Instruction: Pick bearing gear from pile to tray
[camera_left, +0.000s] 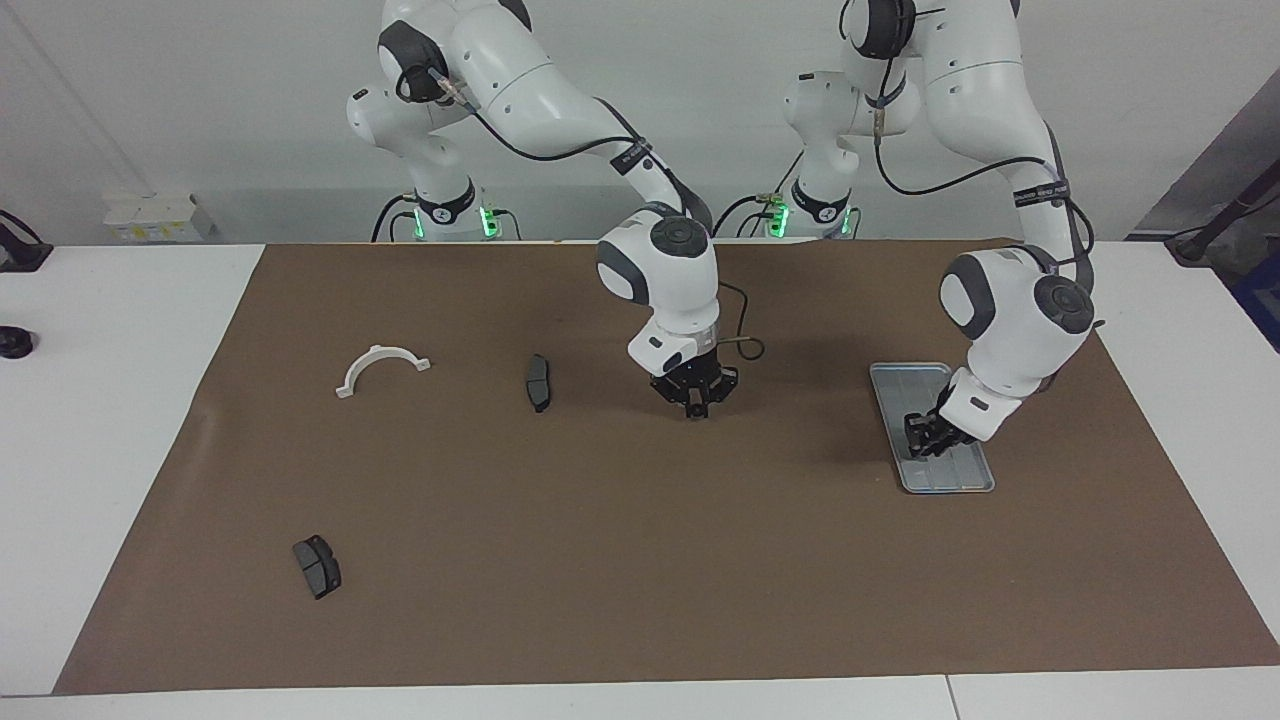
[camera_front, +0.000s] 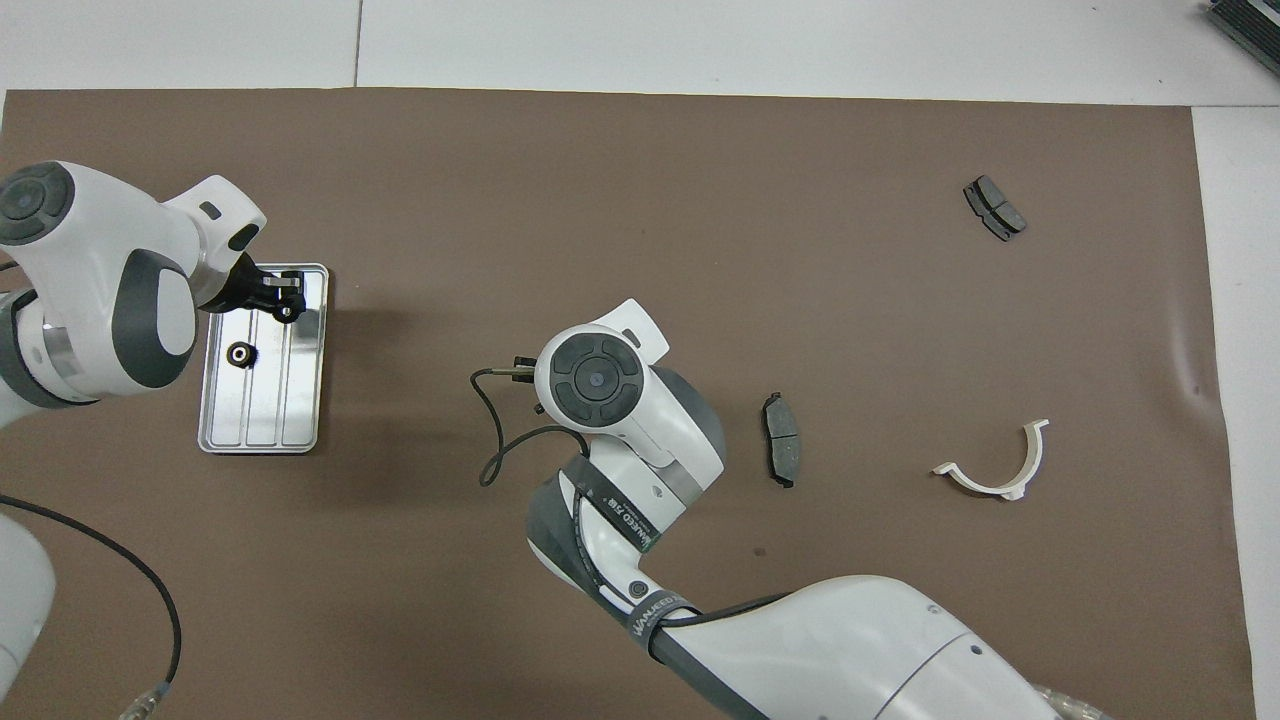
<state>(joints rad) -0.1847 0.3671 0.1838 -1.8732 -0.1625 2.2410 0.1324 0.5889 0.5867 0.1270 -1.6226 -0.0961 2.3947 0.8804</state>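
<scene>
The silver-grey tray (camera_left: 965, 480) lies toward the left arm's end of the table. One small black gear (camera_front: 240, 353) lies in the tray (camera_front: 290, 420). My left gripper (camera_left: 930, 437) is low over the tray's part farther from the robots. A second small black round thing (camera_front: 288, 313) sits at its tips (camera_front: 283, 292); I cannot tell whether it is held. My right gripper (camera_left: 697, 405) points down over the bare mat mid-table, fingers partly open. In the overhead view its own wrist (camera_front: 595, 375) hides it.
Two dark brake pads (camera_left: 538, 383) (camera_left: 317, 566) and a white half-ring bracket (camera_left: 383, 350) lie toward the right arm's end. They also show in the overhead view: pads (camera_front: 781, 452) (camera_front: 994, 207), bracket (camera_front: 985, 486). A brown mat (camera_left: 600, 560) covers the table.
</scene>
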